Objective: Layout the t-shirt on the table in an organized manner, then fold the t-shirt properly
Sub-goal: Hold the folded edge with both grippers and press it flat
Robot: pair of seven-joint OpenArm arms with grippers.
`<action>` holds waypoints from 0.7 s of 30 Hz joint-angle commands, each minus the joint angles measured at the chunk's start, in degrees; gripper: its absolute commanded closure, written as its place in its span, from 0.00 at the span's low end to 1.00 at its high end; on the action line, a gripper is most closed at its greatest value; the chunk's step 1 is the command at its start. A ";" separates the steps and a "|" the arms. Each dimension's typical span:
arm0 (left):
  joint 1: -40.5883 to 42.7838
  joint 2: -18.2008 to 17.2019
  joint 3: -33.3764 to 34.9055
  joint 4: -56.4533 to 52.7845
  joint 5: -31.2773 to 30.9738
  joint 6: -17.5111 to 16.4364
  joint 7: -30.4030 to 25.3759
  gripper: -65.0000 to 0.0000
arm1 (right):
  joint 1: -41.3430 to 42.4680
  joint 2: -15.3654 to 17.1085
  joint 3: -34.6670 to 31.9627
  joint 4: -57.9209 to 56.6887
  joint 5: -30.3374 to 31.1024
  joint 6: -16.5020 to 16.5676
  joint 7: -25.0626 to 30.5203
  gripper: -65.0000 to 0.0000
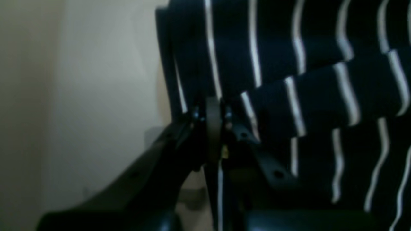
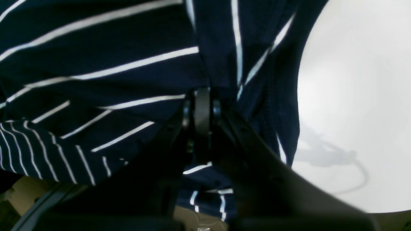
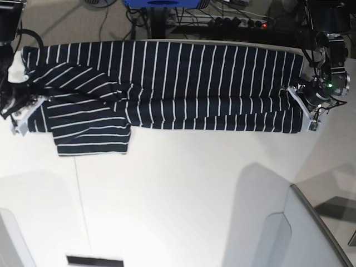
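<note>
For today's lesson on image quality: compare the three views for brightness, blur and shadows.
Left wrist view: dim and soft, the t-shirt stripes smeared. Right wrist view: sharper, but the table glares white and carries a cable-like shadow. Base view: evenly lit and clearest, with broad soft shadows on the table's near part.

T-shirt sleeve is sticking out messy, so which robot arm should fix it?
Right gripper, probably: it pinches the t-shirt beside the sleeve. Left gripper grips the far end.

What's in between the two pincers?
Only the striped t-shirt, stretched across the table from the right pincer to the left pincer, as the base view shows.
</note>
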 commanded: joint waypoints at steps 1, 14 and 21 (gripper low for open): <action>-0.48 -1.13 -0.25 0.46 -0.25 0.10 -0.89 1.00 | 0.61 1.16 0.22 0.65 0.31 0.24 0.41 1.00; -0.39 -1.13 -0.69 0.90 -0.77 0.10 -0.62 1.00 | 1.05 1.07 0.66 1.09 0.40 -0.20 -0.12 0.67; 2.24 -0.69 -4.56 9.78 -0.86 0.10 -0.10 0.36 | 1.05 1.07 1.63 5.93 0.49 -0.20 0.41 0.45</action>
